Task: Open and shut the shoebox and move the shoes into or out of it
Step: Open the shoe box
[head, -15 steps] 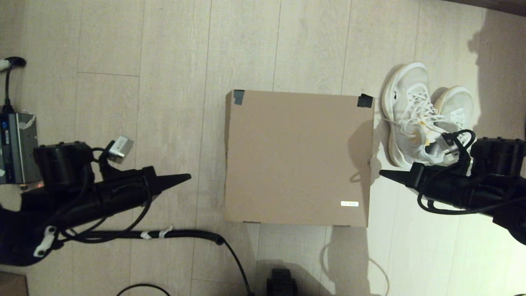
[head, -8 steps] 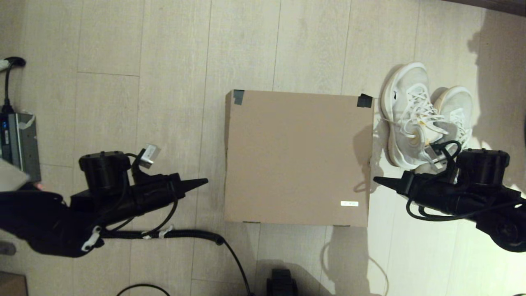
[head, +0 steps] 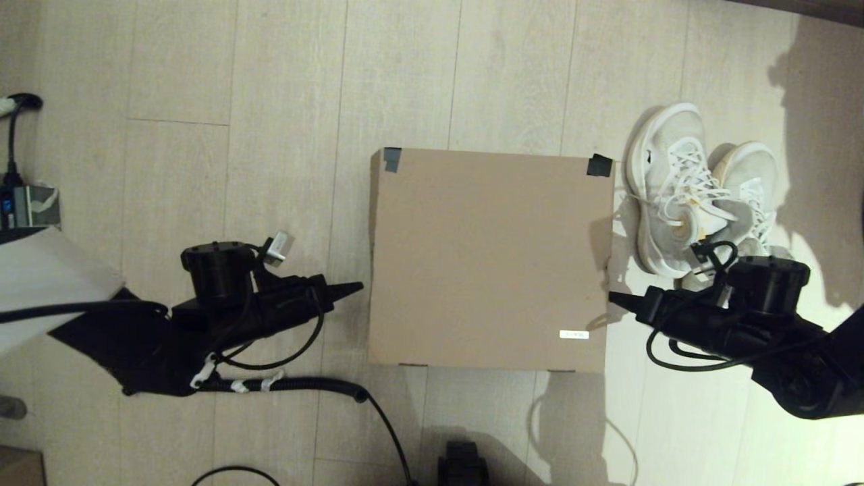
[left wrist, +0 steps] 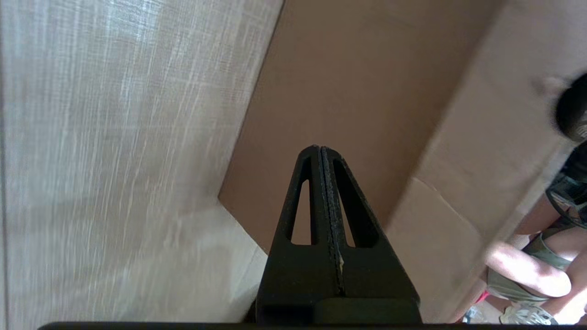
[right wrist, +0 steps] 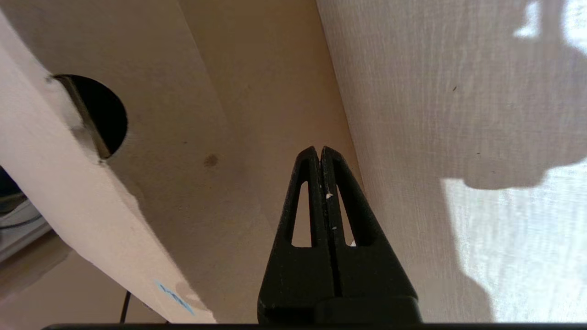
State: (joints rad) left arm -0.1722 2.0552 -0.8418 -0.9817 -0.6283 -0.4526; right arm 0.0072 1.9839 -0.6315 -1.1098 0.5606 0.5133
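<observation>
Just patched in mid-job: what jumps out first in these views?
The closed shoebox fills the middle of the floor. A gripper points at it from each side, both with fingers pressed together: the left gripper by its left wall, the right gripper by its right wall. The shoes stand side by side on the floor past the box's far right corner, outside it.

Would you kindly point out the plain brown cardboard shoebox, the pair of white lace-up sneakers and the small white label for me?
plain brown cardboard shoebox (head: 486, 256): head view, middle of its closed lid.
pair of white lace-up sneakers (head: 675, 196): head view, laces of the larger-looking shoe.
small white label (head: 574, 334): head view, centre of the label on the lid.
</observation>
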